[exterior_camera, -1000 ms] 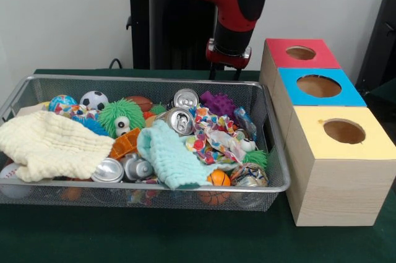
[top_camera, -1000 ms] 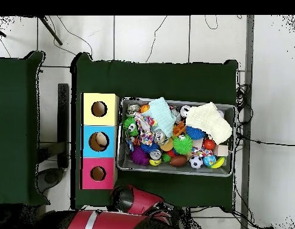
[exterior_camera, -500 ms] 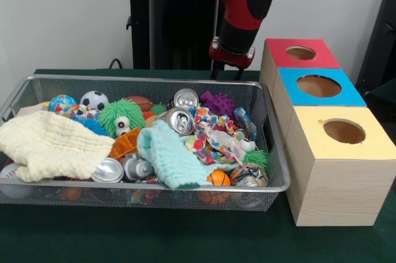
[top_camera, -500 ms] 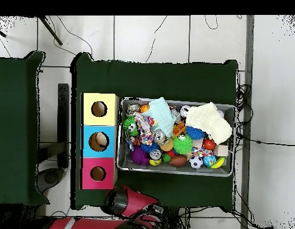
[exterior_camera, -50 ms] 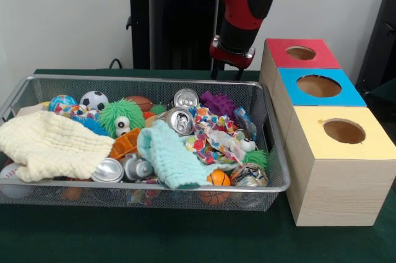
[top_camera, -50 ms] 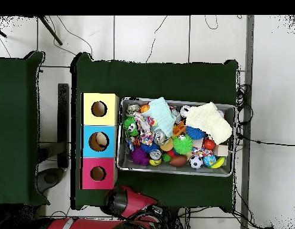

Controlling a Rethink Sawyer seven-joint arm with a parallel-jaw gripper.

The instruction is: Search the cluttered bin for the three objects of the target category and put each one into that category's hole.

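A wire mesh bin (exterior_camera, -50 ms: 154, 78) holds a jumble: silver cans (exterior_camera, -50 ms: 185, 98) (exterior_camera, -50 ms: 180, 120) (exterior_camera, -50 ms: 107, 171), a soccer ball (exterior_camera, -50 ms: 94, 99), a small basketball (exterior_camera, -50 ms: 218, 178), a purple spiky ball (exterior_camera, -50 ms: 218, 103), a green fuzzy toy (exterior_camera, -50 ms: 120, 116), a yellow cloth (exterior_camera, -50 ms: 49, 145), a teal cloth (exterior_camera, -50 ms: 170, 158) and a patterned cloth (exterior_camera, -50 ms: 213, 136). My gripper (exterior_camera, -50 ms: 226, 73) hangs open and empty behind the bin's far right corner, above the table. In the overhead view only the red arm (top_camera, -50 ms: 131, 201) shows, below the bin (top_camera, -50 ms: 177, 171).
Three wooden boxes stand in a row right of the bin, each with a round hole on top: red (exterior_camera, -50 ms: 278, 49), blue (exterior_camera, -50 ms: 291, 96), yellow (exterior_camera, -50 ms: 371, 142). From overhead they lie left of the bin: yellow (top_camera, -50 ms: 89, 101), blue (top_camera, -50 ms: 88, 134), red (top_camera, -50 ms: 88, 179). Something tan shows inside the blue hole.
The arm has shifted a little to the right and back from the bin over the last second. Nothing in the bin has moved.
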